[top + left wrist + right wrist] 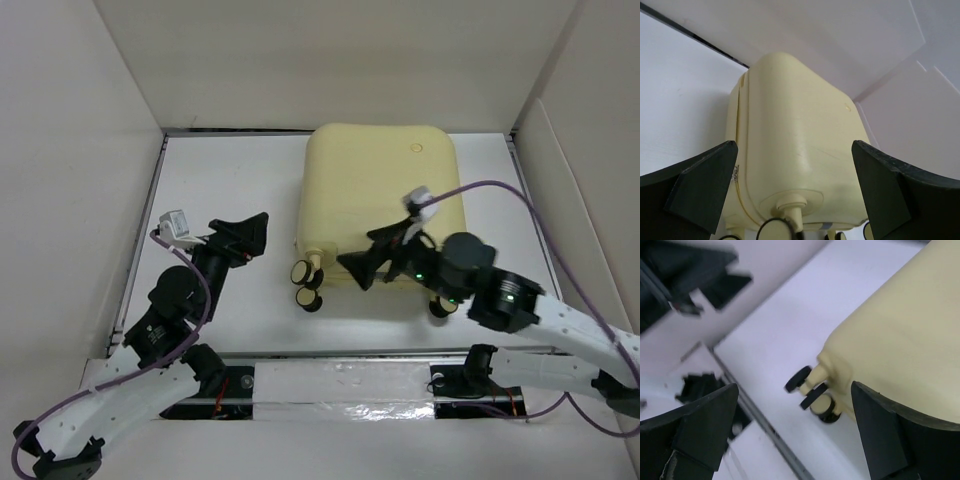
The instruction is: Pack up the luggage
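The suitcase (380, 200) lies shut and flat on the table (230, 180), its wheels (305, 285) toward the arms. The left claw (262, 232) is wide open beside it. The right claw (352, 272) is wide open over its near edge. Both hold nothing.

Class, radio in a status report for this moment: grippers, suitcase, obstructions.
Left gripper open, empty, beside suitcase. Right gripper open, empty, at its wheeled end. Suitcase shut, lying flat. No obstruction seen.
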You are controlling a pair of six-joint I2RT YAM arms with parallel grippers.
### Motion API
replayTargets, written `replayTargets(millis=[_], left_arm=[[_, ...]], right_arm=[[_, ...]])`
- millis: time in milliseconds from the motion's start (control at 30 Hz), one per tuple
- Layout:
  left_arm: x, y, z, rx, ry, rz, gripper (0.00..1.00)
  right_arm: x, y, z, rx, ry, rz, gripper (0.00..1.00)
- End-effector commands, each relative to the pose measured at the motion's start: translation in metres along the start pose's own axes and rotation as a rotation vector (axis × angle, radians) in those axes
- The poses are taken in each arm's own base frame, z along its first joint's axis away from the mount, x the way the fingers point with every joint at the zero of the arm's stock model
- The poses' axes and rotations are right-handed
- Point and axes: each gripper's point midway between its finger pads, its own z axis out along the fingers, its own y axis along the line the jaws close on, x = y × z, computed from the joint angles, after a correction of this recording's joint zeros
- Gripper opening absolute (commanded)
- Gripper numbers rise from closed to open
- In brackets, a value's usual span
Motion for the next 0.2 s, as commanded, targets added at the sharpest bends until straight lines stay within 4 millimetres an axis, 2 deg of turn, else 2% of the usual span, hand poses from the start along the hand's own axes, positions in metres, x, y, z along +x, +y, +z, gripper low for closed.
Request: replayTargets(millis=[0, 33, 100, 167], left_arm=[[-0.003, -0.017, -0.009, 0.088, 0.041, 0.005, 0.99], [-0.003, -0.02, -0.01, 0.103, 0.043, 0.009, 0.99], [0.009, -0.015, -0.009, 0.102, 0.071, 0.019, 0.99], [0.016, -0.012, -0.007, 0.091, 0.088, 0.026, 0.99]], right_arm=[[-0.067, -0.056, -0.07, 0.235, -0.283, 0.04, 1.0], [-0.06, -0.069, -0.076, 0.275, -0.293, 0.052, 1.0], [-0.063, -0.092, -0.092, 0.352, -0.351, 0.09, 1.0], [-0.06, -0.103, -0.104, 0.366, -0.382, 0.111, 1.0]])
